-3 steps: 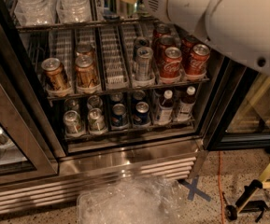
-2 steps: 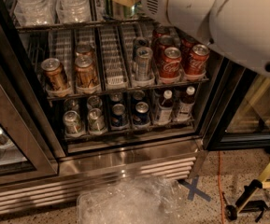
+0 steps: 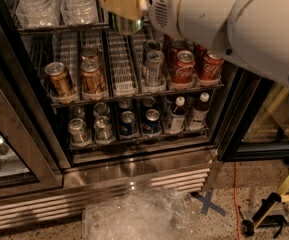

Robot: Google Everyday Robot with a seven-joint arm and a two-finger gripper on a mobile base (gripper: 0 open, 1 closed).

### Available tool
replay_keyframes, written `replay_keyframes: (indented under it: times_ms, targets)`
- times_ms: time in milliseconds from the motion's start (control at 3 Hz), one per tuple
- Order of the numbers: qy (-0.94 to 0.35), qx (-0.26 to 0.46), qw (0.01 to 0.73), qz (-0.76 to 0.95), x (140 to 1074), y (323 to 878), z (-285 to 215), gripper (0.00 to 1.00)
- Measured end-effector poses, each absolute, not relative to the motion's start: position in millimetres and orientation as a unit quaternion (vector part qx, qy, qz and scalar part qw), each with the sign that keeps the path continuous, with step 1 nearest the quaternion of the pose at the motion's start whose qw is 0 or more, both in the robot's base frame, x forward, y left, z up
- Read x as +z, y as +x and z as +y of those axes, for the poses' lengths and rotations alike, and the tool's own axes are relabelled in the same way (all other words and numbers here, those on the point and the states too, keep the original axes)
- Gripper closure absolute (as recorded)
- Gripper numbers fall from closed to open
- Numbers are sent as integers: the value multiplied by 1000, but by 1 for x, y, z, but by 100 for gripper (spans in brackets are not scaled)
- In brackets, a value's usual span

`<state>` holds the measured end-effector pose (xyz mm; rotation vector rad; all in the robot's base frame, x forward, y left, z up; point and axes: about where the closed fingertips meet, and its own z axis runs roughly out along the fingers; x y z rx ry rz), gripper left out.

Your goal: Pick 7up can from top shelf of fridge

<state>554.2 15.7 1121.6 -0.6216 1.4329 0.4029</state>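
Note:
My gripper (image 3: pixel 120 3) is at the top of the camera view, at the front rail of the top shelf (image 3: pixel 59 29) of the fridge (image 3: pixel 134 171). Its cream pad covers most of a can. The can's dark lower part and silver rim show just below the pad, in front of the rail; I take this for the 7up can (image 3: pixel 127 24). The gripper is shut on it. My big white arm (image 3: pixel 234 19) fills the upper right and hides the right end of the top shelf.
Translucent plastic cups (image 3: pixel 49 4) stand on the top shelf to the left. The rack below holds brown cans (image 3: pixel 60 79), a silver can (image 3: pixel 154 66) and red Coca-Cola cans (image 3: pixel 184 66). The lowest rack holds cans and bottles (image 3: pixel 176 116). The open glass door (image 3: pixel 14 149) is at right. A plastic bag (image 3: pixel 144 216) lies on the floor.
The gripper with the can has come down and toward the camera, and now overlaps the top shelf's front rail. The other cans have not moved.

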Motion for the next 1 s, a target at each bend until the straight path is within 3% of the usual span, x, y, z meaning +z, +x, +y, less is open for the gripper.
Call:
replay_keyframes:
  times_ms: [1000]
  targets:
    - [-340,276,570,695,1045,441,59,100]
